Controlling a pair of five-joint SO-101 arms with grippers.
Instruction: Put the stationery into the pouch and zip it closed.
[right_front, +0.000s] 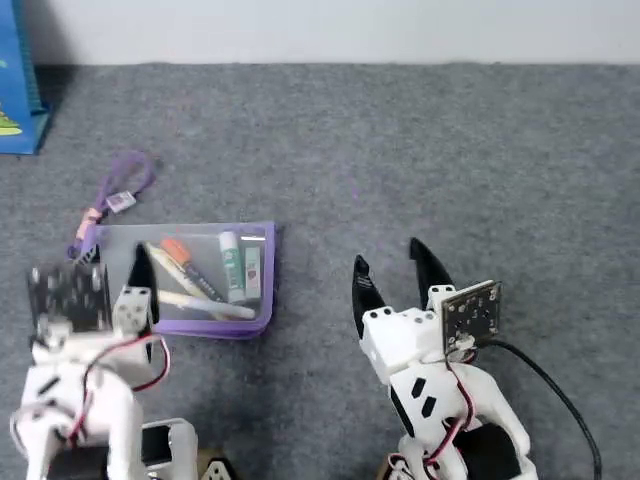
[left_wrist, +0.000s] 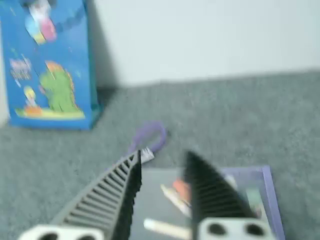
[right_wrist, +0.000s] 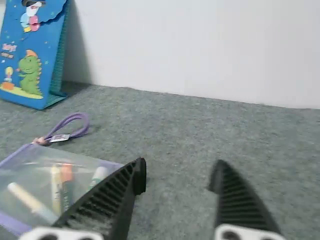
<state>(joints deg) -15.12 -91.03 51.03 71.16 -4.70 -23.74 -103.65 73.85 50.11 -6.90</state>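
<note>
**Pouch** (right_front: 212, 327): clear, with purple edging. Lies flat on the grey counter (right_front: 450, 150), on the left arm's side. Carries a purple loop (right_front: 128, 178) at one corner, trailing away across the counter.

**Stationery:** orange-capped marker (right_front: 177, 250), green stick (right_front: 232, 268) and white pen (right_front: 205, 306). All seen through the clear wall, inside the pouch, lying loosely at angles.

**Zip:** cannot tell whether open, part-shut or shut.

**Left tool** (left_wrist: 163, 159): hangs over the loop-side end of the pouch. Fingers parted by a moderate gap, holding nothing. Contact with the pouch not discernible.

**Right tool** (right_front: 388, 256): sits over bare counter, well apart from the pouch. Spread wide, holding nothing.

**Blue gift bag** (right_front: 14, 100): stands at the far edge by the wall. No part in the task.

**Stage, as judged:** past filling, at the zip.

**Hazards, as judged:**
- Sliding or bunching of the pouch under a one-tool pull on the zip, for want of a brace at the other end. Right tool too far off to pin it.
- Missed grasp on the small zip pull, or a grab at the loop instead, through their closeness at the same corner.
- Jamming of the zip on a pen tip, through the skewed lie of the stationery near the opening.
- Spilling of the contents on a lift by the loop before closure.
</note>
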